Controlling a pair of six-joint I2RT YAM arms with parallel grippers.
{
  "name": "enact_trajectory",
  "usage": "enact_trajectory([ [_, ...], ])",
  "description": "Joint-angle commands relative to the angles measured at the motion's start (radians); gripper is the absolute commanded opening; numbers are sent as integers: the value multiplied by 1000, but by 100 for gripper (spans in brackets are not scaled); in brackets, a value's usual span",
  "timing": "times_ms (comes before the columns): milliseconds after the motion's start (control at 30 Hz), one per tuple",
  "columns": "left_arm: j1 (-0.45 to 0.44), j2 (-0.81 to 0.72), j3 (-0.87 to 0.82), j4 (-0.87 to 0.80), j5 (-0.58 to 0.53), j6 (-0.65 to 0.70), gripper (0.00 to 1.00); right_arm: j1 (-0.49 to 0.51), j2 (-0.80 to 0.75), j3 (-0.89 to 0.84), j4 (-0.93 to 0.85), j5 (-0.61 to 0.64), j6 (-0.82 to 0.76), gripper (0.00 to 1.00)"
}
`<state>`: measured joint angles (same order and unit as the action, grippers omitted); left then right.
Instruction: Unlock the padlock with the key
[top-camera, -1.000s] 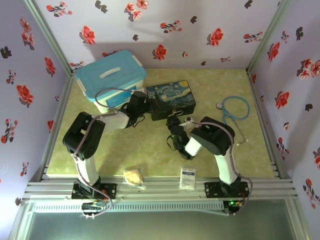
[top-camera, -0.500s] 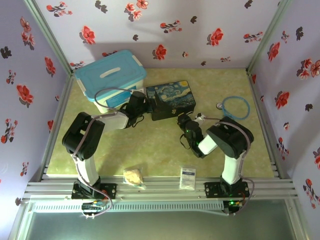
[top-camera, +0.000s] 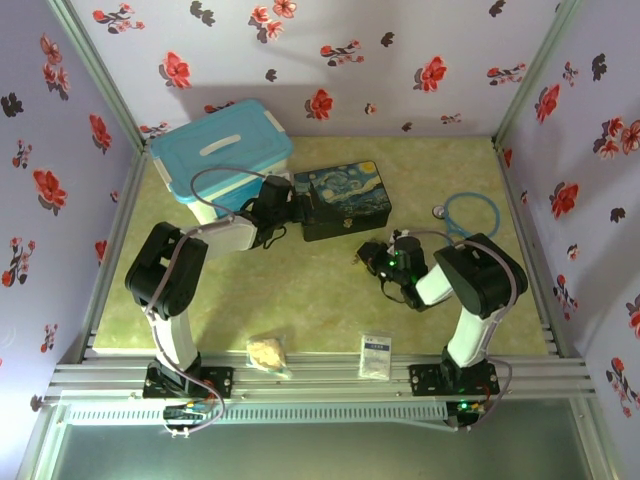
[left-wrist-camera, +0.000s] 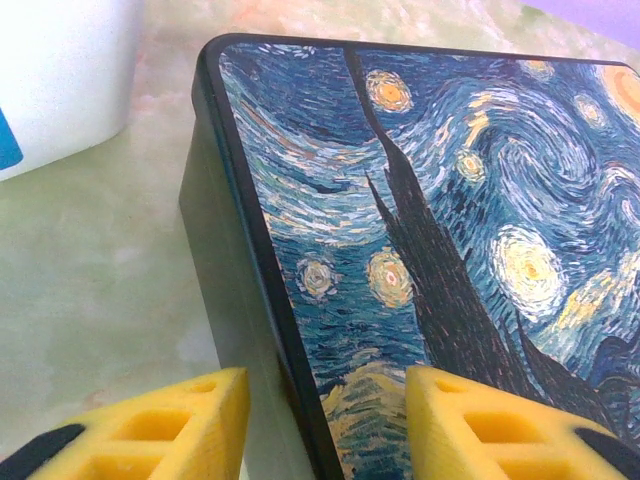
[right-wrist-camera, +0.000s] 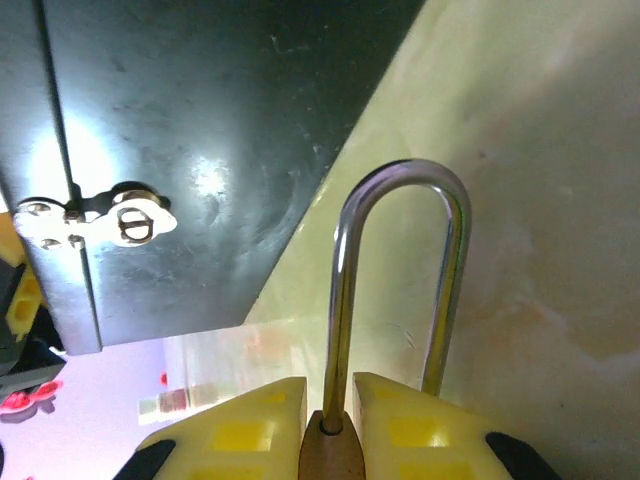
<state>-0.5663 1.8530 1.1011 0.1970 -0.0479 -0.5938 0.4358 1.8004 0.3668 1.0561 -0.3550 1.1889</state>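
My right gripper (right-wrist-camera: 330, 385) is shut on the padlock (right-wrist-camera: 331, 452). Its brass body is pinched between the yellow fingers, and the silver shackle (right-wrist-camera: 400, 260) sticks out ahead over the table. In the top view this gripper (top-camera: 367, 258) lies low, pointing left, just in front of the starry-night tin (top-camera: 345, 198). My left gripper (left-wrist-camera: 327, 385) is open, its two pads astride the tin's left edge (left-wrist-camera: 255, 300), one beside the wall and one over the lid. In the top view the left gripper (top-camera: 290, 208) sits at the tin's left end. The key is hidden.
The tin's dark front wall with its silver latch (right-wrist-camera: 125, 222) is close ahead of the right gripper. A blue-lidded white box (top-camera: 220, 155) stands behind the left arm. A stethoscope (top-camera: 470, 215) lies at the right. A white packet (top-camera: 376, 354) and a crumpled yellowish lump (top-camera: 266, 353) lie near the front rail.
My right arm has swung to the right, carrying the padlock away from the tin's front, and now points left. The left gripper has stayed at the tin, its jaws a little wider.
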Motion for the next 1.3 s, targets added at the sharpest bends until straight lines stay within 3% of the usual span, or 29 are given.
enact_trajectory([
  [0, 23, 71, -30, -211, -38, 41, 44, -9, -5, -27, -43, -116, -9, 0],
  [133, 25, 62, -29, -229, -63, 54, 46, -48, -89, -25, -295, -137, -84, 7],
  [300, 37, 67, -13, -239, -67, 66, 50, -98, -232, 107, -928, -95, -358, 26],
  [367, 40, 67, -3, -243, -68, 68, 51, -131, -235, 143, -1062, -93, -437, 30],
  [533, 40, 63, 13, -250, -61, 69, 52, -200, -160, 207, -1197, -153, -520, 31],
  [800, 40, 63, 20, -260, -58, 73, 53, -204, -209, 272, -1342, -36, -606, 33],
  [900, 40, 67, 30, -263, -53, 73, 53, -202, -228, 314, -1402, -3, -628, 24],
  [1267, 43, 78, 23, -261, -48, 67, 53, -64, -152, 542, -1782, 389, -775, 18],
])
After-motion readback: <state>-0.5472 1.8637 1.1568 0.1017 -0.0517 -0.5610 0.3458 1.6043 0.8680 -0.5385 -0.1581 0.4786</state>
